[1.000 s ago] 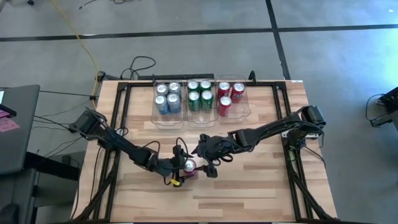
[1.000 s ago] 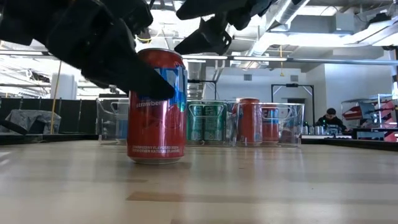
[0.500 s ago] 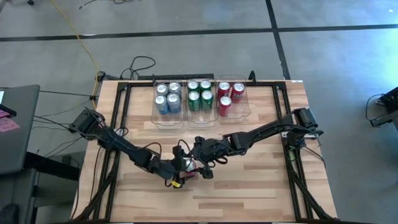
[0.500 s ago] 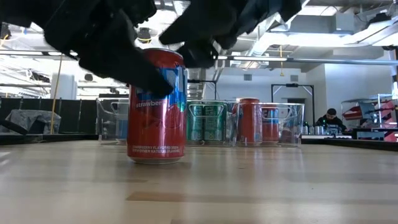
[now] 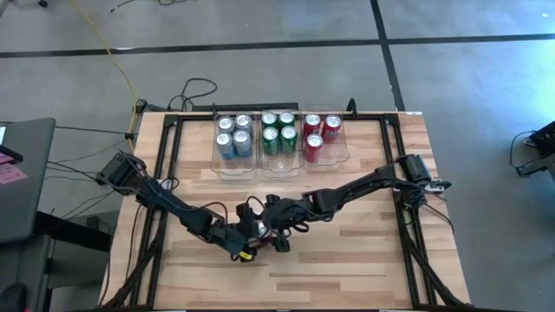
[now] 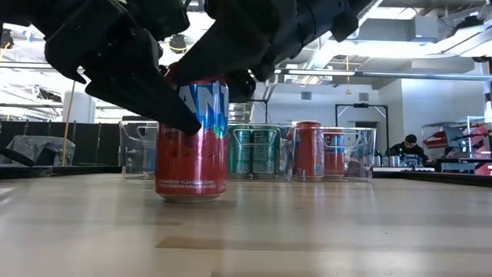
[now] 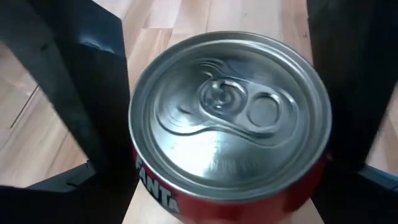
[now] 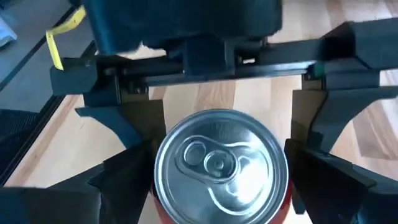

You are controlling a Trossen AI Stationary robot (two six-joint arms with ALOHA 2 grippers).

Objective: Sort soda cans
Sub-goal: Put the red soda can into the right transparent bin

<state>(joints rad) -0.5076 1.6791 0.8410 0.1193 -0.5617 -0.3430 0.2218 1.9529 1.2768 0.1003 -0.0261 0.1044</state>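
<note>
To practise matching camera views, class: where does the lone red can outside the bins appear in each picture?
High view: red can mostly hidden between both grippers, front centre of table.
Low view: left of centre, upright, dark fingers at its top.
Left wrist view: fills centre, top showing.
Right wrist view: lower centre.
Shared landmark: its silver pull-tab top.

Glossy metal can (image 7: 230, 124), wood table (image 6: 307, 231)

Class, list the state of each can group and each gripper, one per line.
Loose red can: upright on the table.
Left gripper: open, fingers either side of that can.
Right gripper: open, fingers also flanking it.
Blue cans: four, upright in the left bin.
Green cans: four, upright in the middle bin.
Binned red cans: three, upright in the right bin.
</note>
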